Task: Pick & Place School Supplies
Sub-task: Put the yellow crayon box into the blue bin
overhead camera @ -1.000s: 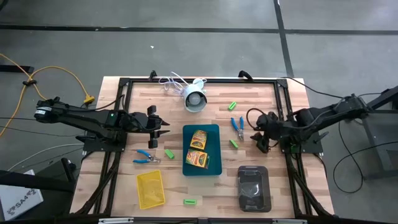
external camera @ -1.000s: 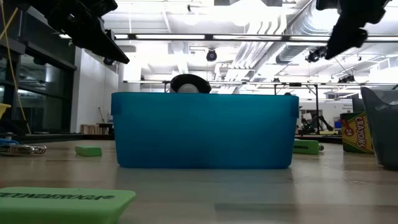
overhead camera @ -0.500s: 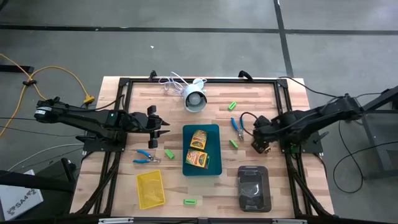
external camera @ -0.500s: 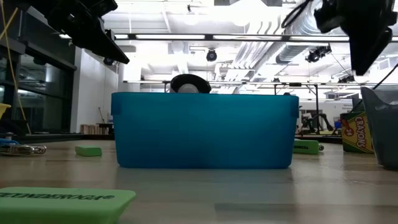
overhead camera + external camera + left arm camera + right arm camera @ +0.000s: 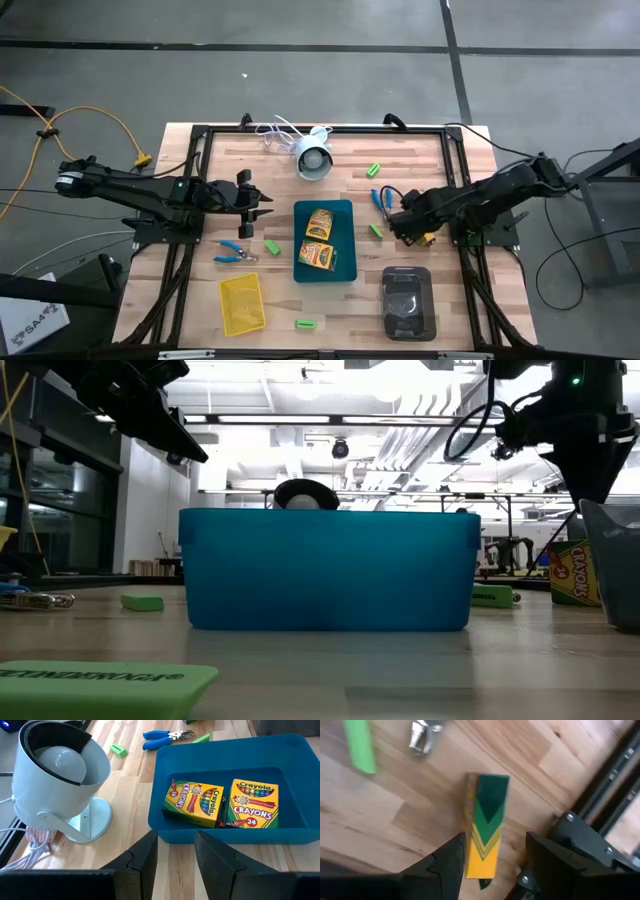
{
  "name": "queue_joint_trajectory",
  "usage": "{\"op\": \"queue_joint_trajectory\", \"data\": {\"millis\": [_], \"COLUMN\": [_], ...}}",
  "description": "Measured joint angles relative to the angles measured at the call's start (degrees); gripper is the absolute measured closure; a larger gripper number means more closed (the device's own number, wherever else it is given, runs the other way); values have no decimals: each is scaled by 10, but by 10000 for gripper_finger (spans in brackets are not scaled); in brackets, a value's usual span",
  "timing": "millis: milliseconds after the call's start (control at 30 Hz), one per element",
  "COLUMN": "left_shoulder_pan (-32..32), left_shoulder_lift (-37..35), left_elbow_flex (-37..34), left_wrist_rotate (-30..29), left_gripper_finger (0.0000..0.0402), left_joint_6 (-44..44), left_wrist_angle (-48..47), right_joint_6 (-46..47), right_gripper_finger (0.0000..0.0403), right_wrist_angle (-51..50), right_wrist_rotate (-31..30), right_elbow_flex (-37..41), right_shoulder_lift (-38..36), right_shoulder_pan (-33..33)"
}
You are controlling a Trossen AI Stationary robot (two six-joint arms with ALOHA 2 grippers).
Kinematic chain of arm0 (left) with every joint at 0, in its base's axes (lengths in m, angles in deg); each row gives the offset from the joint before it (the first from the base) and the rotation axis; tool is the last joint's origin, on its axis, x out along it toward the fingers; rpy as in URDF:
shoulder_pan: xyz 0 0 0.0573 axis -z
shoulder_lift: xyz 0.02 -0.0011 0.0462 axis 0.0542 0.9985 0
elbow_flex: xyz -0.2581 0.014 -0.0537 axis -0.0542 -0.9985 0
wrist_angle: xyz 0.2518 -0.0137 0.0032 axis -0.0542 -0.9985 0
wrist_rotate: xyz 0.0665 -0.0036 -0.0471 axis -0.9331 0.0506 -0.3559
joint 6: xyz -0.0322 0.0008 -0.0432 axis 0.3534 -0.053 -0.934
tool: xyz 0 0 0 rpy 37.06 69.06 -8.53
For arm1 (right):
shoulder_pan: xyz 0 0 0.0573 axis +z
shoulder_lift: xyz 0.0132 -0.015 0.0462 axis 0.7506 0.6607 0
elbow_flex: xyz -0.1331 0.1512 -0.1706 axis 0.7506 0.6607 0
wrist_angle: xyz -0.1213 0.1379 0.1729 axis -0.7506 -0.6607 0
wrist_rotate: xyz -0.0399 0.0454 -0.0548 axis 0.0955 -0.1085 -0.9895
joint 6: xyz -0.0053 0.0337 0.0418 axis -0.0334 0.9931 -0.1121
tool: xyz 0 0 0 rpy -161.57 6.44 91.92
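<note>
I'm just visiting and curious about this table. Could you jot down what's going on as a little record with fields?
Teal tray: holds two crayon boxes
Third crayon box: standing on the wood under the right gripper, not gripped
Right gripper: open, above that box
Left gripper: open, empty, waiting beside the tray
Yellow tray: near front left
Lamp: at the back

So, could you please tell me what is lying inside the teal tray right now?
Inside the teal tray lie two crayon boxes, side by side. The tray floor beneath them is covered, so anything underneath cannot be seen.
</note>
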Motion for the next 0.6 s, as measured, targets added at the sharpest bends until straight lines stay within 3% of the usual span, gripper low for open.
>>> {"op": "queue_joint_trajectory", "data": {"millis": [600], "left_shoulder_pan": [0], "left_shoulder_lift": [0], "left_elbow_flex": [0], "left_wrist_rotate": [0], "left_gripper_finger": [277], "left_joint_6": [0], "left_wrist_angle": [0], "right_joint_6": [22], "right_gripper_finger": [206], "right_wrist_angle": [57], "right_wrist_rotate": [37], "right_elbow_flex": [45], "right_shoulder_lift": [-4], "right_shoulder_pan": [2]}}
